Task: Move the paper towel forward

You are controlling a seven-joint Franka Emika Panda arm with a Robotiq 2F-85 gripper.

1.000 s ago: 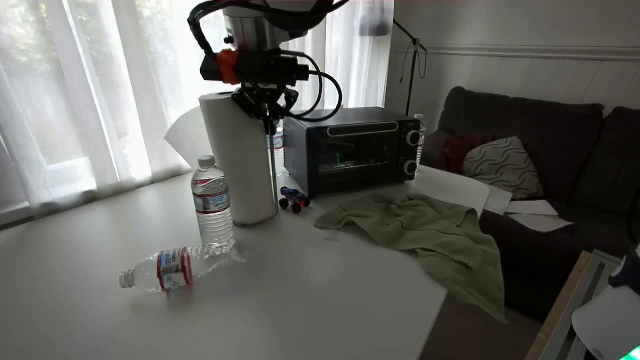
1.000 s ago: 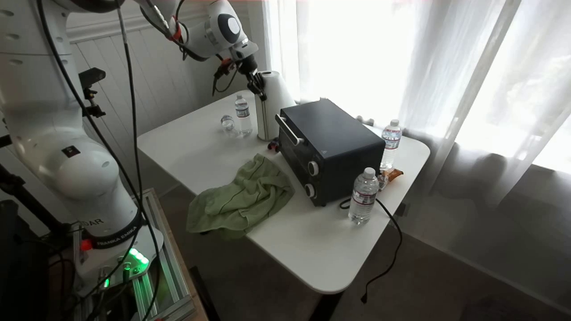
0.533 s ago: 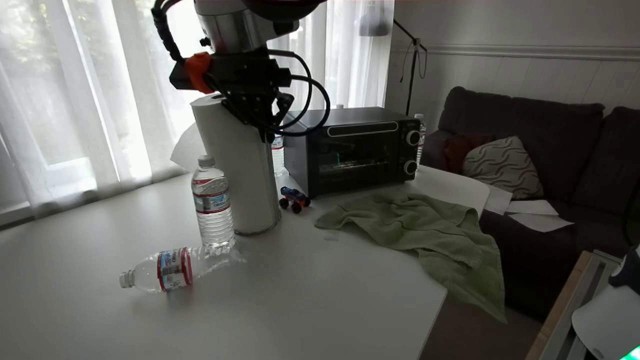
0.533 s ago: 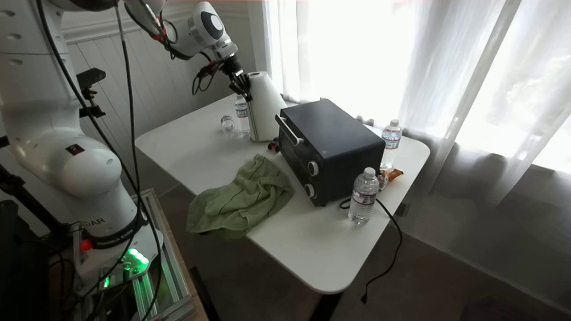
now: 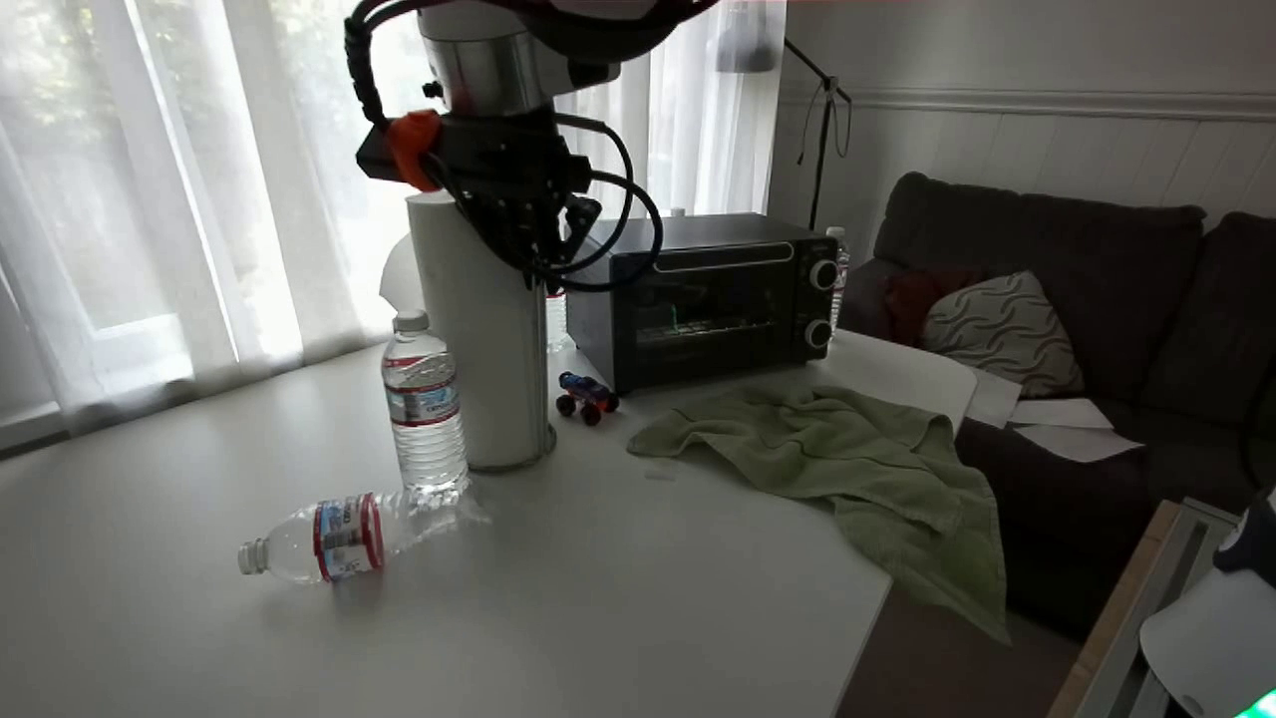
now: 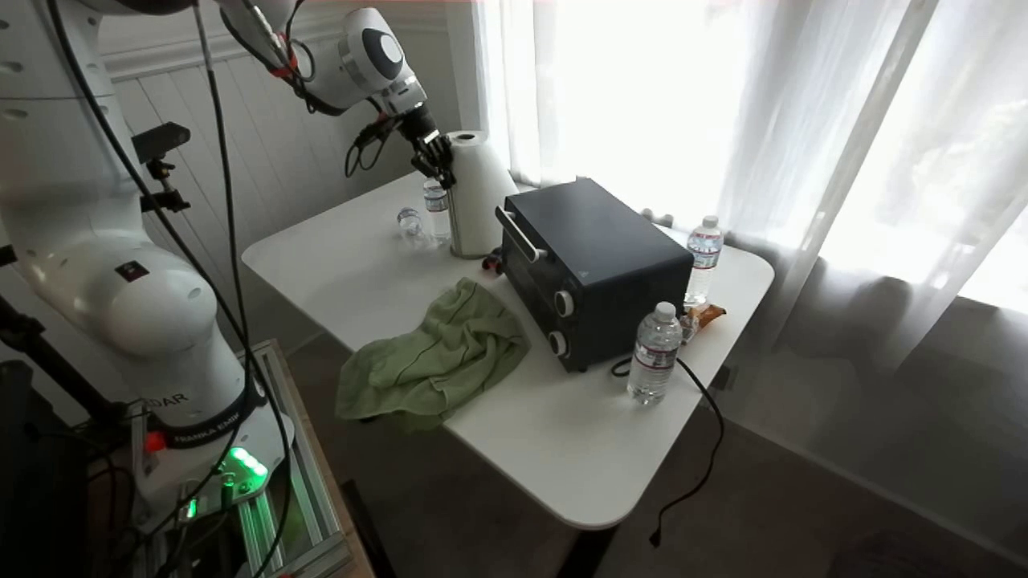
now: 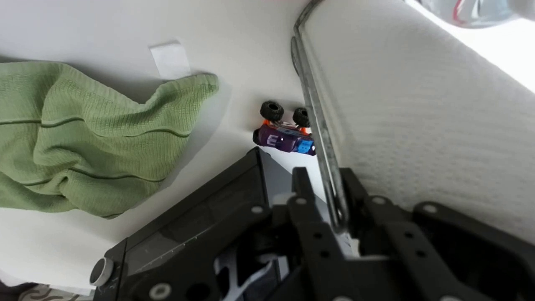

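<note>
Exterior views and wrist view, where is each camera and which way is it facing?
An exterior view: slightly above the table, facing the oven and sofa; the hand and part of the base show.
An exterior view: high near the base, looking down toward the curtains; base, arm and hand show.
Wrist view: mounted behind the hand's fingers, which show; looks down along the paper towel.
Shared: both exterior views show the oven and green towel.

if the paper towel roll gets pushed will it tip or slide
Pushed near its top, the paper towel roll may well tip: it stands much taller than its base rim is wide. Pushed low, it would more likely slide, as the tabletop looks smooth. The loose sheet sticking out from it could flap or unwind.
</note>
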